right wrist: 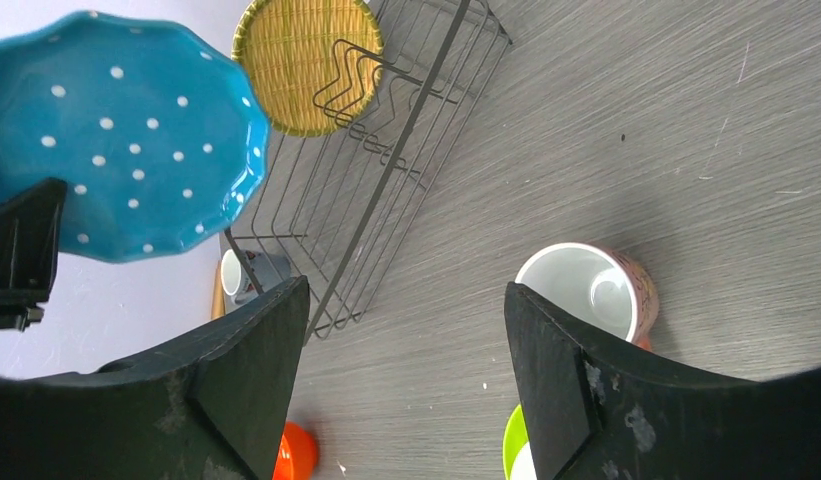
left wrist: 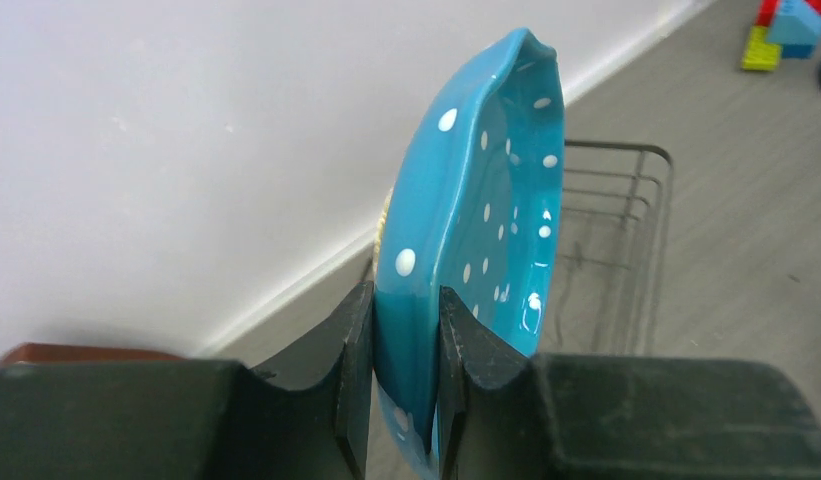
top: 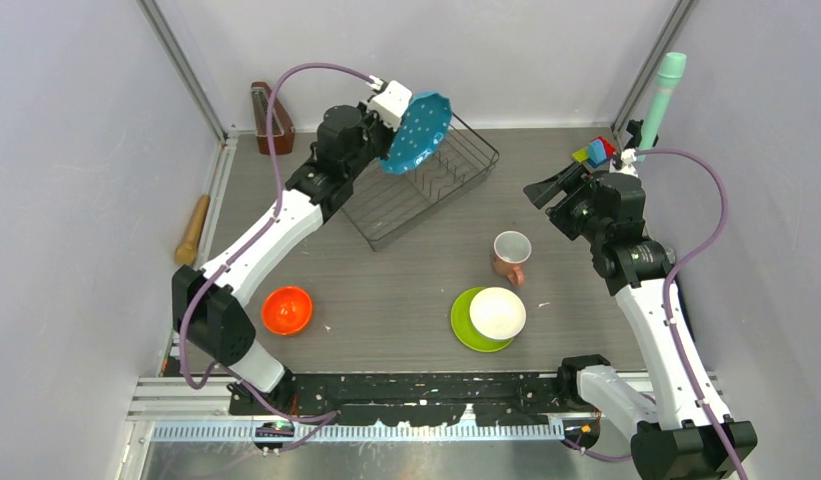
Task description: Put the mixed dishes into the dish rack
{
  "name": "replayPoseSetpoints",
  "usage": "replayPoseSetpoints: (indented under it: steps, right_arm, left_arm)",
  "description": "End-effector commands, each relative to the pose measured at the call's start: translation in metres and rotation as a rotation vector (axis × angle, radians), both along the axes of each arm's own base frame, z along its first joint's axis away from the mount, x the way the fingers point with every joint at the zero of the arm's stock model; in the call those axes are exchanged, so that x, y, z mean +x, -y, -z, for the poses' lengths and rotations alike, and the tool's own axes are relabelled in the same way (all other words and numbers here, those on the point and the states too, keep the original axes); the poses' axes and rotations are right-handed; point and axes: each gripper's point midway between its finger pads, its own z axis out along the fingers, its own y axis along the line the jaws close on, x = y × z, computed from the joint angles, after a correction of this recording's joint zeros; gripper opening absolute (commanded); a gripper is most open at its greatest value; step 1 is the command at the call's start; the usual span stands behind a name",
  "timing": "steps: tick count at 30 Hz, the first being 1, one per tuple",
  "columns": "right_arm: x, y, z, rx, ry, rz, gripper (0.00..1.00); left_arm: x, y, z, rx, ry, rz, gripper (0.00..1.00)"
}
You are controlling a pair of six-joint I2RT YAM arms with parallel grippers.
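Observation:
My left gripper [top: 400,120] is shut on the rim of the teal-blue plate [top: 419,132] and holds it on edge above the far left end of the dish rack [top: 431,190]. The left wrist view shows the fingers [left wrist: 456,340] clamped on the plate [left wrist: 486,200]. The yellow woven plate [right wrist: 306,65] stands in the rack [right wrist: 386,170]. The grey-blue mug [right wrist: 248,273] is at the rack's corner; inside or outside, I cannot tell. The salmon-pink mug [top: 511,255], the white bowl [top: 497,313] on the lime green plate [top: 461,328] and the orange bowl [top: 287,309] rest on the table. My right gripper [top: 546,190] is open and empty in the air.
A wooden metronome [top: 271,115] stands at the back left by the wall. A wooden roller [top: 193,228] lies at the left edge. Coloured toy blocks [top: 596,152] and a mint green cylinder [top: 664,95] are at the back right corner.

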Motion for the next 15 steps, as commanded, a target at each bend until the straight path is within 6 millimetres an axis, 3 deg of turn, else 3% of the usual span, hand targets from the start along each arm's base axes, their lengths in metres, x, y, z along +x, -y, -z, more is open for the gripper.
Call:
replayPoseSetpoints:
  steps: [1,7,15]
  right_arm:
    - [0.003,0.003,-0.025,-0.019,0.077,0.009,0.77]
    - [0.010,0.003,-0.025,-0.018,0.078,0.019,0.76]
    - [0.023,0.001,-0.025,-0.021,0.073,0.015,0.76]
  left_arm:
    - [0.011,-0.010,-0.125,-0.081,0.406,-0.078,0.00]
    - [0.038,-0.003,-0.112,-0.012,0.438,-0.121,0.00]
    - [0.070,0.007,-0.072,0.055,0.404,-0.159,0.00]
